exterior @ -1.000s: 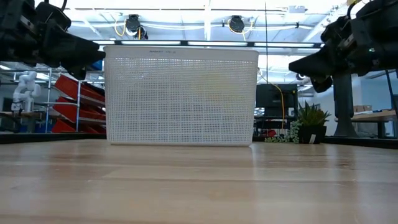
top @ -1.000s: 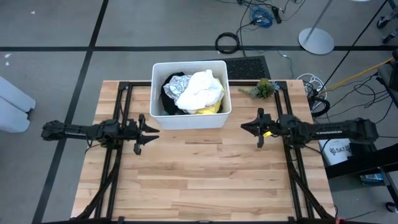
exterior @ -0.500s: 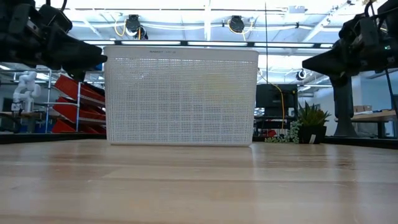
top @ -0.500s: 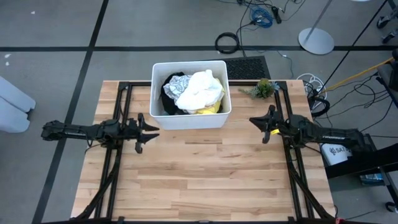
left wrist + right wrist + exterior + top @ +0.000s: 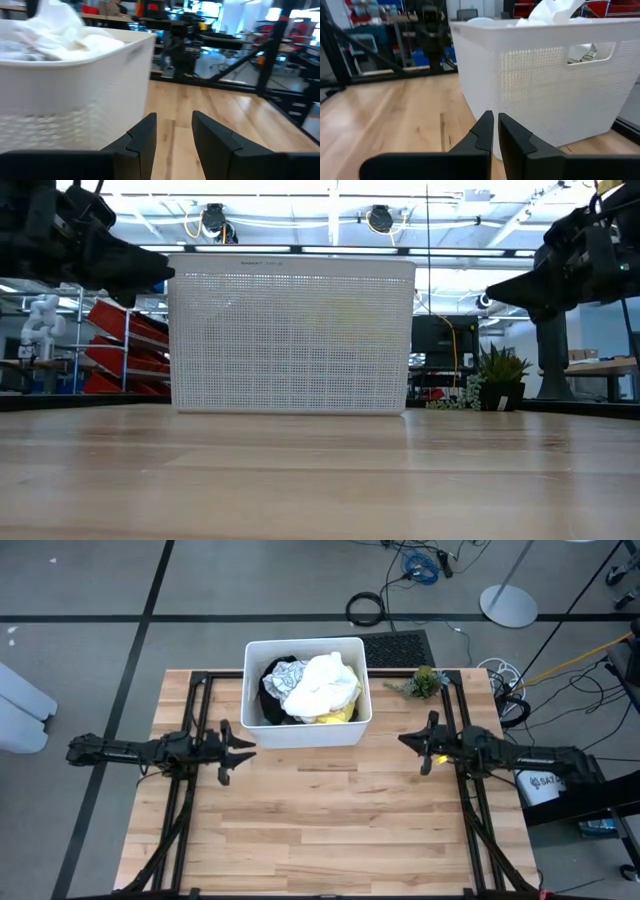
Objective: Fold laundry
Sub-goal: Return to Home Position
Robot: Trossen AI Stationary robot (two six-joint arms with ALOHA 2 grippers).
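The laundry (image 5: pixel 322 686) is heaped inside the white tub (image 5: pixel 305 733), which stands at the middle of the tabletop's (image 5: pixel 330 830) far edge. A white cloth (image 5: pixel 330 678) is piled on top and rises just above the rim. A grey-white patterned piece (image 5: pixel 283 673) and something black (image 5: pixel 270 705) are seen on the left side, and a strip of yellow (image 5: pixel 338 716) shows at the near wall. All of it is judged to be light, limp and easily bunched. A pinch at a hem or corner would be wanted, since a grip on the middle would lift only a sagging wad, and neighbouring pieces could be dragged along. No cloth is seen outside the tub, so the folding is judged not yet begun.

The pile is walled in on four sides by the tub, so it could be reached only from above. The left arm (image 5: pixel 120 752) is held high beside the tub's near left corner, the left jaws spread with nothing between them. The right arm (image 5: pixel 520 754) is held to the tub's right — well apart from it — with the right jaws pressed nearly together on nothing. Black frame rails (image 5: pixel 190 710) are laid along both sides of the tabletop, and a small plant (image 5: pixel 424 682) is set at the far right, clear of both arms
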